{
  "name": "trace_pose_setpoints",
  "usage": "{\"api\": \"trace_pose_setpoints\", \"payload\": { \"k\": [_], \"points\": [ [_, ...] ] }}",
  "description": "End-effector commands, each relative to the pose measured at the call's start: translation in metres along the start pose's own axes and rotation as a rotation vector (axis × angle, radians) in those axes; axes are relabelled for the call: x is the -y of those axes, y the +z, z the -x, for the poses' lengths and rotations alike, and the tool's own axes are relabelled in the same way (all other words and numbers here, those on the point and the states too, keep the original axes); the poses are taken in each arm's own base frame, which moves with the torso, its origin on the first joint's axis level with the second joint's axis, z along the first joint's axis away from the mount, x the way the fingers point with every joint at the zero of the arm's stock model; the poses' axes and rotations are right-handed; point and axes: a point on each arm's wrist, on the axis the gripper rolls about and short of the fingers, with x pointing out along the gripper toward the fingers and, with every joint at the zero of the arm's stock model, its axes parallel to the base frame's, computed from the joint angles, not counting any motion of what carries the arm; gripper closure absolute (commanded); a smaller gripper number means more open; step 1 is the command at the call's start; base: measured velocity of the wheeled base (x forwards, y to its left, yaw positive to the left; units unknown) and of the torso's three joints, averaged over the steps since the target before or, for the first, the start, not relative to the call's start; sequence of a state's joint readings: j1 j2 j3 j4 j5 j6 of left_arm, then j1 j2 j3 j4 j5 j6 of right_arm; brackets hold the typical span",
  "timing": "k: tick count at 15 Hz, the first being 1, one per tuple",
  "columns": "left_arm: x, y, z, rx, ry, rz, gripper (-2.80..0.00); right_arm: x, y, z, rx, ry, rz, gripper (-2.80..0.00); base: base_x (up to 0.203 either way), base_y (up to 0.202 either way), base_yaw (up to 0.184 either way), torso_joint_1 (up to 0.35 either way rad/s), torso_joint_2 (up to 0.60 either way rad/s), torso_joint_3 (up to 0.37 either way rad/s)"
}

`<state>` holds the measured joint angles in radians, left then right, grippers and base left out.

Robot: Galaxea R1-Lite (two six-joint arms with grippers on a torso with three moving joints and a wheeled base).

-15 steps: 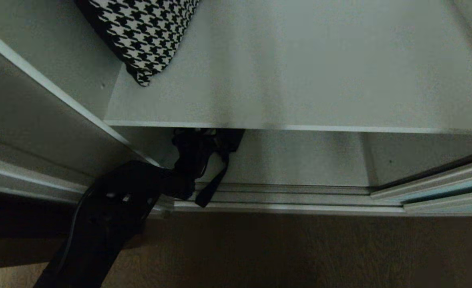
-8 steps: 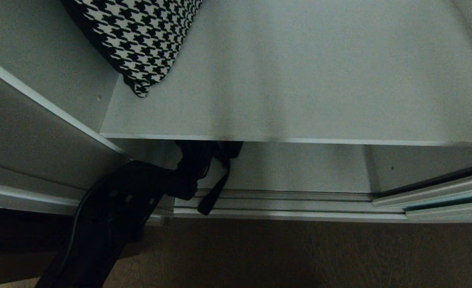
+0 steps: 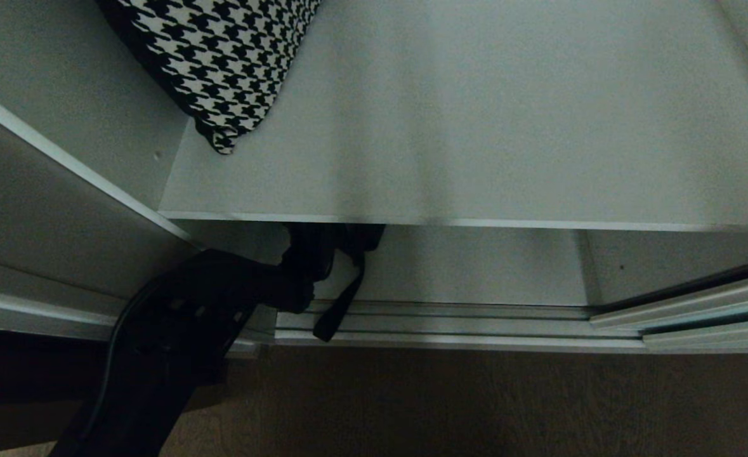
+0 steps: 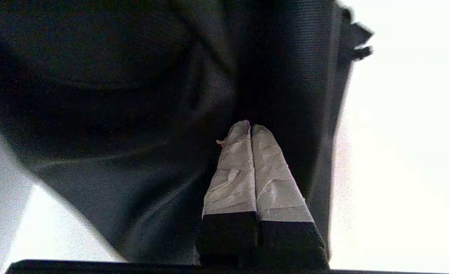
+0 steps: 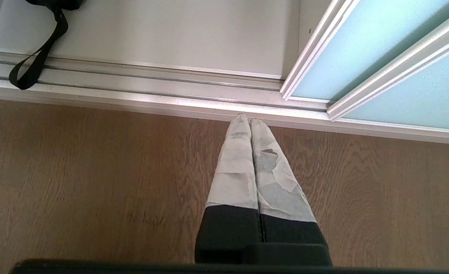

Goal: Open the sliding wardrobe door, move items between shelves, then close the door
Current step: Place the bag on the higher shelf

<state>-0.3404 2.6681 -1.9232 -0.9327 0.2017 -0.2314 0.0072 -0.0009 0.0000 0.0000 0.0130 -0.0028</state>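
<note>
Two shelves show in the head view. The upper shelf (image 3: 475, 139) is a wide, pale grey board, and a black-and-white houndstooth cloth (image 3: 215, 57) lies at its back left corner. Under it is the bottom shelf (image 3: 475, 266), right behind the silver door rails (image 3: 450, 320).

The left claw (image 4: 250, 131) has its two taped fingers pressed tight together — it is closed on nothing, in front of the black garment (image 4: 140, 114) with its dark, textured cloth. In the head view the left arm (image 3: 177, 336) reaches up from the lower left to the bottom shelf, and the garment sits bunched at the left end of that shelf, partly hidden under the front edge of the upper one. A black strap (image 3: 342, 298) hangs from the garment in a loop and drapes down over the rails.

The right claw (image 5: 250, 121) is closed too, holding nothing. It points down at the brown wooden floor (image 5: 95, 182), just in front of the rails.

The sliding wardrobe door (image 5: 361, 42) — frosted pale blue-green glass in a silver frame — stands slid off to the right, so the left side of the wardrobe is open.
</note>
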Motion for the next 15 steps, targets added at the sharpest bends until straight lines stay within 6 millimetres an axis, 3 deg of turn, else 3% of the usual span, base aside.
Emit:
{"api": "trace_pose_setpoints", "payload": {
  "k": [1,3,5,15],
  "points": [
    [0.006,0.031,0.003,-0.033,0.024,0.009,0.00,0.000,0.000,0.000,0.002,0.001,0.000,0.00,0.000,0.000,0.000,0.000,0.00,0.000],
    [0.009,0.050,0.009,-0.083,0.042,0.013,0.00,0.000,0.000,0.000,0.002,0.001,0.000,0.00,0.000,0.000,0.000,0.000,0.00,0.000],
    [0.009,0.055,0.015,-0.142,0.058,0.000,0.00,0.000,0.000,0.000,0.002,0.001,0.000,0.00,0.000,0.000,0.000,0.000,0.00,0.000],
    [0.007,0.053,0.031,-0.308,0.095,-0.002,0.00,0.000,0.000,0.000,0.002,0.001,0.000,0.00,0.000,0.000,0.000,0.000,0.00,0.000]
  ]
}}
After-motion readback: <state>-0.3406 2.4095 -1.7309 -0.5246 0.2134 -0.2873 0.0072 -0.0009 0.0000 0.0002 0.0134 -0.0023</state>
